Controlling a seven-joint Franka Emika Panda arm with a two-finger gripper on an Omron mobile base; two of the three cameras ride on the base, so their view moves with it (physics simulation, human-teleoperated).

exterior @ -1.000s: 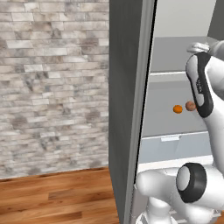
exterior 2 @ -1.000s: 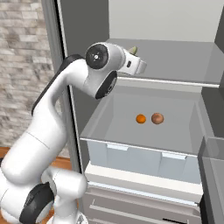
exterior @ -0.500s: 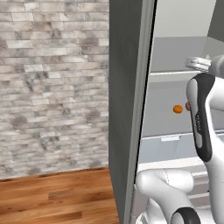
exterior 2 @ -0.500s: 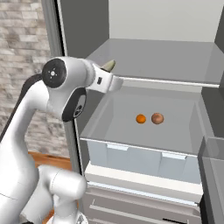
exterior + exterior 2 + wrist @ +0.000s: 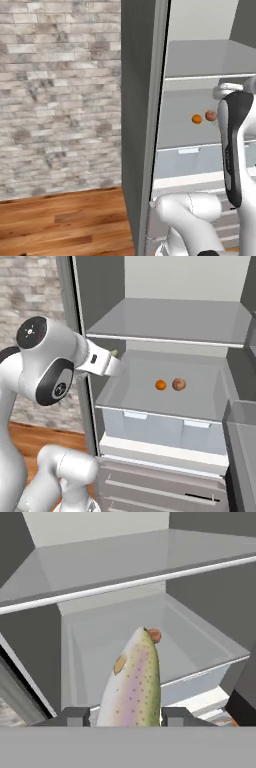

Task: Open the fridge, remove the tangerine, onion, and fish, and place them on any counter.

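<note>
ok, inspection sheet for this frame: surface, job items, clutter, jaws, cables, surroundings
surface: fridge door open; grey shelves and pale drawers inside, no counter in view.
job's things: tangerine and onion sit side by side on the middle shelf, tangerine to the left in the right base view. Fish is off the shelf, held lengthwise in the gripper.
clutter: nothing seen.
grippers: gripper, jaws closed on the fish, one finger each side of its body, at the left front of the fridge opening.
cables: nothing seen.
surroundings: brick wall and wood floor left of the fridge.
</note>
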